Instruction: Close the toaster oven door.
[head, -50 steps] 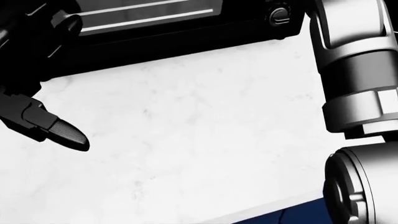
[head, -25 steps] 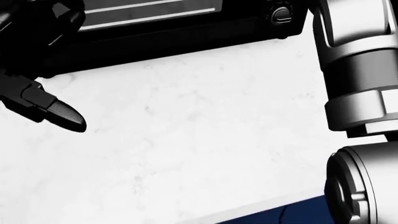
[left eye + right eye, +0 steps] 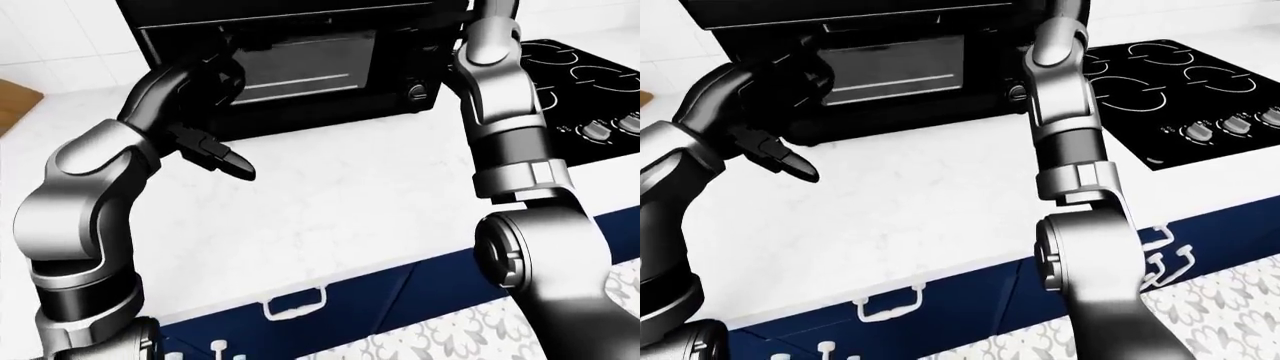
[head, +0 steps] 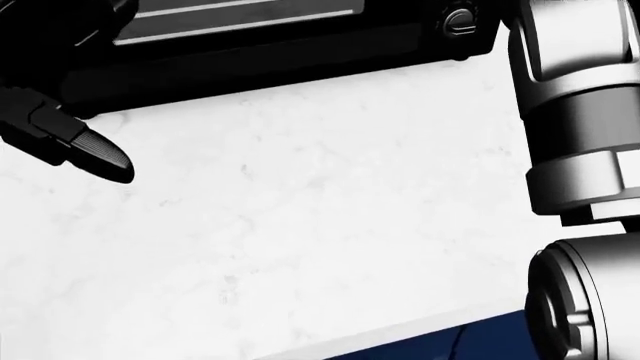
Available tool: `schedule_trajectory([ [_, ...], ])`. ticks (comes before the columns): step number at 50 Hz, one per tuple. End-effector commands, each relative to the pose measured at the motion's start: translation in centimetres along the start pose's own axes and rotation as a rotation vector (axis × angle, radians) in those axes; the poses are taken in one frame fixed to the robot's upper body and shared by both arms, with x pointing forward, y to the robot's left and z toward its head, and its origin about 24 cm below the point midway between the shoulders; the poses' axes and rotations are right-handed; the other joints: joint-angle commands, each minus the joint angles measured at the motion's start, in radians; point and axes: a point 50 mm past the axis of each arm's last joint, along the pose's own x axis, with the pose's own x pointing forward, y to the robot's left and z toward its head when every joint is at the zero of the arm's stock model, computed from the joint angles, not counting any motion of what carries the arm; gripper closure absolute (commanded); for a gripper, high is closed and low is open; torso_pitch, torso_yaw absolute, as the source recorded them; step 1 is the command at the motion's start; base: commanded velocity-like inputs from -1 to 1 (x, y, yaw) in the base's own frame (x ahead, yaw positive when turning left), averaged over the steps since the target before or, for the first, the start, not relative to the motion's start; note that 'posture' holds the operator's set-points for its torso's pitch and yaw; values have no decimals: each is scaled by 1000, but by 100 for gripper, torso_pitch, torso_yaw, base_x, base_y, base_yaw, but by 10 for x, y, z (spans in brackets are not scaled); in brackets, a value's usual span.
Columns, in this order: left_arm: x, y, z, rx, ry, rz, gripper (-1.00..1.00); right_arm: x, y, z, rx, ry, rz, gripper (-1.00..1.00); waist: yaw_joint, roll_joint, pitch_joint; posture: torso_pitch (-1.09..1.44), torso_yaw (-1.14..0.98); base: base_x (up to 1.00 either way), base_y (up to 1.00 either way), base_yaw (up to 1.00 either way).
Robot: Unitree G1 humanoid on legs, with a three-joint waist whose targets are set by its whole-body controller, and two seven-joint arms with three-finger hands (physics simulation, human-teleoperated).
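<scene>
The black toaster oven (image 3: 300, 112) stands on the white counter at the top of the left-eye view. Its glass door (image 3: 300, 64) stands upright against the oven's face; whether a gap remains at its top edge I cannot tell. My left hand (image 3: 205, 120) is black and lies over the door's left end, its fingers open, with one fingertip (image 3: 240, 166) pointing down and right over the counter. My right arm (image 3: 500, 97) rises past the oven's right side by the knob (image 3: 418, 91) and leaves the view at the top, so its hand is hidden.
The white marble counter (image 3: 350, 202) spreads below the oven. A black cooktop (image 3: 1170, 82) with knobs (image 3: 1240, 124) lies at the right. Blue drawers with white handles (image 3: 290, 304) run under the counter's edge. A wooden corner (image 3: 15, 101) shows at far left.
In the head view my left hand's fingertip has risen toward the oven's lower edge. The oven and right arm have shifted only slightly up and right.
</scene>
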Motion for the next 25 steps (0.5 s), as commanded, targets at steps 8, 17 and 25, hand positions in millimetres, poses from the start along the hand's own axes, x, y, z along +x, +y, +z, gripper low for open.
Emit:
schedule_trajectory([
  [8,-3,16,30,76,-129,100,-100,1,-12,19,28,-79,-49,-100,2,1,-35,0,0,0,0,0],
  [17,0,18,33,80,-134,102,-100,0,-15,16,31,-70,-59,-100,2,0,-37,0,0,0,0,0],
  [25,0,17,33,83,-132,99,-100,0,-17,15,33,-69,-63,-100,2,0,-37,0,0,0,0,0],
])
